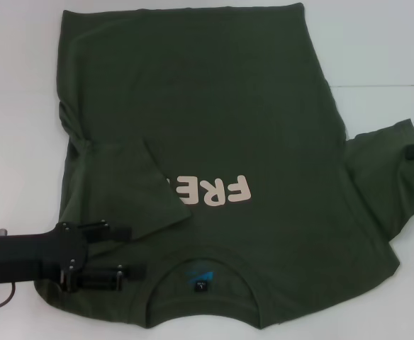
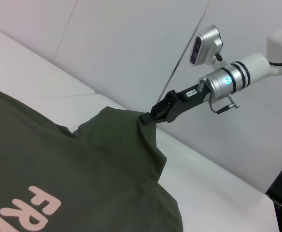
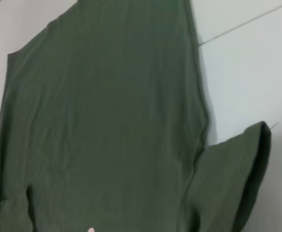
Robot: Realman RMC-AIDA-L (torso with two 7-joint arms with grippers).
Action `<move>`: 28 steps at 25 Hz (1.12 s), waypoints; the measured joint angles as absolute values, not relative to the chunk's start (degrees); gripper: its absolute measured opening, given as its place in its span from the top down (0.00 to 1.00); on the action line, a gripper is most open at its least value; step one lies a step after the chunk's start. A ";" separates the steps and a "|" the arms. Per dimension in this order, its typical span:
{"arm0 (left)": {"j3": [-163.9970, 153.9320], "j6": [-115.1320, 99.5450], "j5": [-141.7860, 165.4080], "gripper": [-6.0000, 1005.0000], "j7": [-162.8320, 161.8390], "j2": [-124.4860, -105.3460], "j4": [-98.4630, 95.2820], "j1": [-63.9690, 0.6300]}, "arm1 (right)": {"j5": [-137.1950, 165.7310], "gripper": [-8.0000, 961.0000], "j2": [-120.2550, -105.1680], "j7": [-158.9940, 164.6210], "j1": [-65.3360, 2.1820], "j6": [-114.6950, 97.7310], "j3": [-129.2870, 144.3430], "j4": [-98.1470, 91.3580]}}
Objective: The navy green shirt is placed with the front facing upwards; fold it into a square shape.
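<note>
Robot lab setting, plain white table (image 1: 377, 42), bare white wall panels (image 2: 131, 43)

Left pincer (image 1: 125, 251) rests over the navy green shirt (image 1: 221, 120), sleeve folded inward.

One navy green shirt (image 1: 221, 127) lies on one white table (image 1: 384, 49). The shirt has two short sleeves: one left sleeve (image 1: 132, 188) folded inward over the chest, one right sleeve (image 1: 388, 180) spread outward. One line of pale pink lettering (image 1: 210, 191) shows, with three full letters exposed and a fourth partly covered. One collar (image 1: 203, 273), holding one small dark label (image 1: 202, 286). Two grippers: one left gripper (image 1: 125, 255), one right gripper (image 2: 153, 115).
</note>
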State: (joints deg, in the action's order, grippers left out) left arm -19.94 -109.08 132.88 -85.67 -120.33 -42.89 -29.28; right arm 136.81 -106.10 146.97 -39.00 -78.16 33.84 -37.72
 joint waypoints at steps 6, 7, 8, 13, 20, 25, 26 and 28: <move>-19.89 -109.06 132.88 0.09 -86.60 -119.89 -42.89 -29.73 | 136.22 0.95 -105.67 146.80 -40.09 -78.59 32.73 -38.44; -19.89 -109.06 132.88 0.09 -86.63 -119.88 -42.89 -29.76 | 136.02 0.95 -105.55 146.79 -40.21 -78.59 32.66 -38.50; -19.89 -109.07 132.88 0.09 -86.64 -119.87 -42.89 -29.78 | 135.69 0.95 -105.41 146.76 -40.42 -78.65 32.62 -38.55; -19.86 -109.07 132.88 0.09 -87.05 -119.87 -42.89 -29.89 | 134.48 0.95 -105.08 146.60 -42.20 -79.39 33.16 -38.57; -19.86 -109.07 132.89 0.09 -87.34 -119.87 -42.89 -29.86 | 134.64 0.95 -106.31 146.87 -46.28 -79.25 38.04 -37.65; -19.86 -109.07 132.89 0.09 -87.36 -119.87 -42.89 -29.80 | 134.66 0.95 -107.67 147.17 -49.58 -77.61 42.23 -36.02; -19.86 -109.07 132.89 0.09 -87.36 -119.87 -42.89 -29.79 | 134.66 0.95 -107.90 147.20 -50.14 -77.15 42.83 -35.78; -19.86 -109.07 132.89 0.09 -87.36 -119.91 -42.89 -29.80 | 134.65 0.95 -108.37 147.26 -51.41 -76.08 44.25 -34.98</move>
State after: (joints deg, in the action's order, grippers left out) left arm -19.86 -109.07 132.89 -87.36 -119.91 -42.89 -29.80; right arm 134.65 -108.37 147.26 -51.41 -76.08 44.26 -34.98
